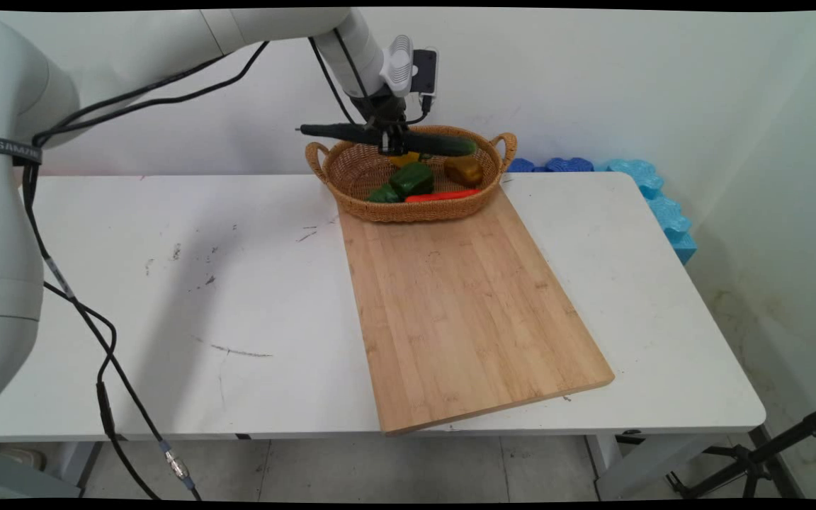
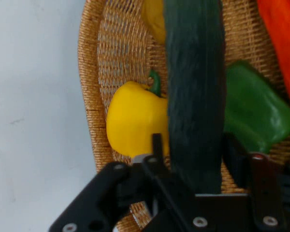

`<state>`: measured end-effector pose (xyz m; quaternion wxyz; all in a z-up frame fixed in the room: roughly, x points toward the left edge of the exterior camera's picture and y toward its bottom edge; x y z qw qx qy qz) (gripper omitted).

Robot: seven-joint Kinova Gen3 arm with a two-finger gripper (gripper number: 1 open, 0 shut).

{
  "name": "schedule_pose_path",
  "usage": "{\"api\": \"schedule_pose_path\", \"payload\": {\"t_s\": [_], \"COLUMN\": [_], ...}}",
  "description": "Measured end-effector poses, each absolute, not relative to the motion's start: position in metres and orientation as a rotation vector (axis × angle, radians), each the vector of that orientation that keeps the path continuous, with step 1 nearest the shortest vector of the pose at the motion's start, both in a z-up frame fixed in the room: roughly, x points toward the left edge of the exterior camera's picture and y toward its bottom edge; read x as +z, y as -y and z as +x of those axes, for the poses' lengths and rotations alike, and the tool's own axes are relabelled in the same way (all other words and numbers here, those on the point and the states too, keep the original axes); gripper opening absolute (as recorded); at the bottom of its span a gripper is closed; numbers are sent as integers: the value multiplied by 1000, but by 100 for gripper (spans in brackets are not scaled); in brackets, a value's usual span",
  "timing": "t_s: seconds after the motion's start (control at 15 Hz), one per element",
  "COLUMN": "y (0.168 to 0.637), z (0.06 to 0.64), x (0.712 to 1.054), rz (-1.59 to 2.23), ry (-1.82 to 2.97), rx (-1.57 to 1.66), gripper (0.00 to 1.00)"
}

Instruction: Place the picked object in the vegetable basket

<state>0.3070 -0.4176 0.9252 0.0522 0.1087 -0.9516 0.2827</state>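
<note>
Hand view: jaws grip cucumber [image 2: 195,96] (ends cut off); above basket [image 2: 94,121]

Legible text: one black band [image 1: 10,147] wrapped round the white arm, well to the left of the wicker basket [image 1: 408,205], bears pale capital letters reading roughly "SAMZIE"; the first characters are cut off by the arm's curve and the reading is uncertain. No other lettering, number, brand or sign can be read on the basket, its contents, the wooden board or the table, in either view
</note>
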Motion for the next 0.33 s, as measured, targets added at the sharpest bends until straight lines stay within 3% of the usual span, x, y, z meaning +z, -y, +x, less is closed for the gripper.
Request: {"api": "schedule_pose_path", "payload": {"t_s": [0.33], "y": [434], "z": [313], "x": [909], "rz": [267], "ry": [2907], "rx": [857], "gripper": [100]}}
